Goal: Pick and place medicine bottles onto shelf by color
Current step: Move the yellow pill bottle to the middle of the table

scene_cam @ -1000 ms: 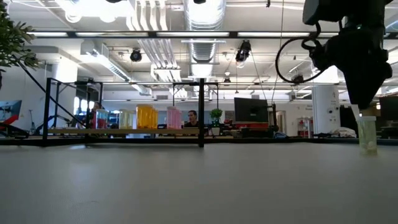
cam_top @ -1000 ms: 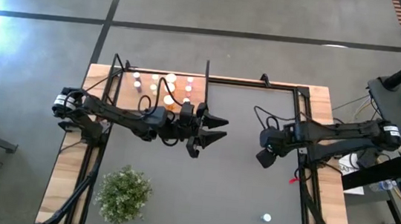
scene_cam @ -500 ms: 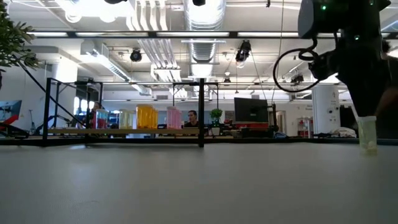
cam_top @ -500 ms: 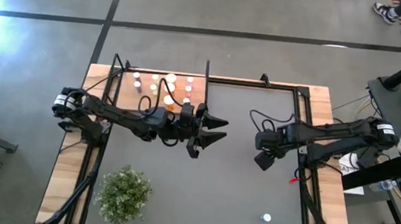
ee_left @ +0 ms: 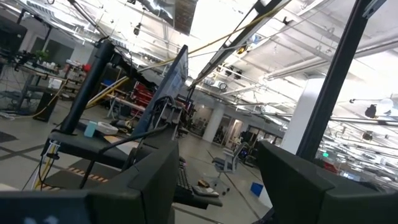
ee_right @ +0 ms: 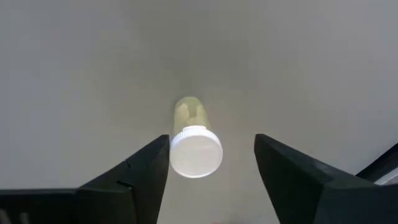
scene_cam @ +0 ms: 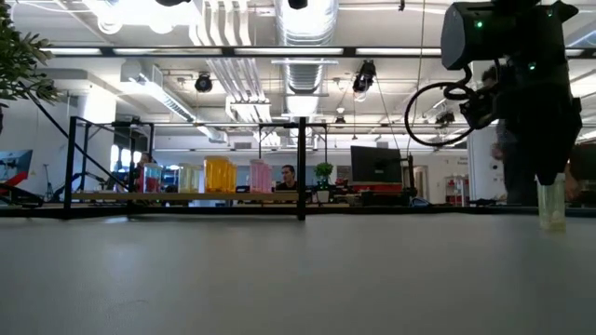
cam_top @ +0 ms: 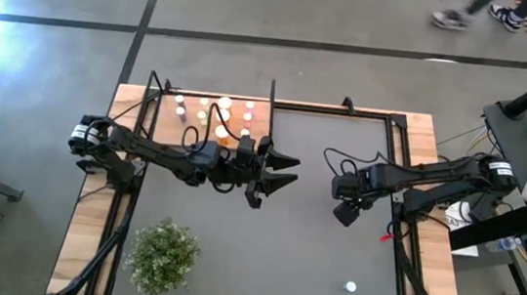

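Table (cam_top: 262,255): dark grey top in a light-wood frame, black rods around it. Bushy green plant (cam_top: 163,255) at the near-left corner, not part of the job.

Shelf (cam_top: 259,120): light-wood board at the far-left corner of the table. The high view shows about ten white-capped bottles standing on it in rows; the low view shows the row (scene_cam: 220,174) running red, pale, orange, pink. Looks sorted by colour, though I can't confirm every bottle from here.

Left arm parked mid-table just in front of the shelf. Left gripper (cam_top: 286,170) points toward table centre, fingers (ee_left: 149,180) spread with nothing between them; its wrist view just shows the room.

Right arm reaches in from the right edge. Right gripper (cam_top: 344,213) points down at the table, right of centre. Fingers (ee_right: 140,171) are spread and straddle a pale yellowish bottle (ee_right: 194,140) with a white cap. Gap visible on only the right side of the cap, so not pinched yet. In the low view the bottle (scene_cam: 551,203) stands upright on the table under the gripper.

One more white-capped bottle (cam_top: 350,287) sits near the front-right, well away from both arms.

Progress estimate: most of the way. Two bottles are off the shelf. Remaining: close on the pale one, carry to its colour group, then fetch the last.
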You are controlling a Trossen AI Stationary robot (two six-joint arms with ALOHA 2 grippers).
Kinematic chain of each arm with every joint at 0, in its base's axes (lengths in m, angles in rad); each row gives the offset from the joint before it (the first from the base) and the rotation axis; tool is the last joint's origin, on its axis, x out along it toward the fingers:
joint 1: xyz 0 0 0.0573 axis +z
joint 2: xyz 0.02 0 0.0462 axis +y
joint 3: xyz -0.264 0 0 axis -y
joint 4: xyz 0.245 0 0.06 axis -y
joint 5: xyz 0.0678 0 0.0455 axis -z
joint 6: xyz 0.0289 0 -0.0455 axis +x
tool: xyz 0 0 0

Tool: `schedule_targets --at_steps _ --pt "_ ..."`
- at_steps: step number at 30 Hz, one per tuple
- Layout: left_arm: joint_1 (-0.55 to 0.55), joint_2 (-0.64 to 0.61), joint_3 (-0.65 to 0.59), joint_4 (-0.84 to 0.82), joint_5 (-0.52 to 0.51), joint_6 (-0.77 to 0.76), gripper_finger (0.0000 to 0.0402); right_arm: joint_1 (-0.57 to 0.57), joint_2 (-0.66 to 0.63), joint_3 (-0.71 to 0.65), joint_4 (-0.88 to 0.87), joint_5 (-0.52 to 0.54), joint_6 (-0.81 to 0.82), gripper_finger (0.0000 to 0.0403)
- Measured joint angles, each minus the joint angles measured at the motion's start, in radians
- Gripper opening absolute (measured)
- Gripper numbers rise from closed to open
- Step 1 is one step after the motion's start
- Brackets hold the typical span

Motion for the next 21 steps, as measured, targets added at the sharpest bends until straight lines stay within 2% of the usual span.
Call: schedule_targets --at_steps 13,21 --pt "0.000 0.000 -0.004 -0.001 0.000 0.002 0.0203 0.041 0.015 0.000 0.056 -0.029 0.012 0.0216" --pt "0.000 0.000 -0.005 -0.001 0.000 0.003 0.0203 0.046 0.015 0.000 0.070 -0.027 0.016 0.0148"
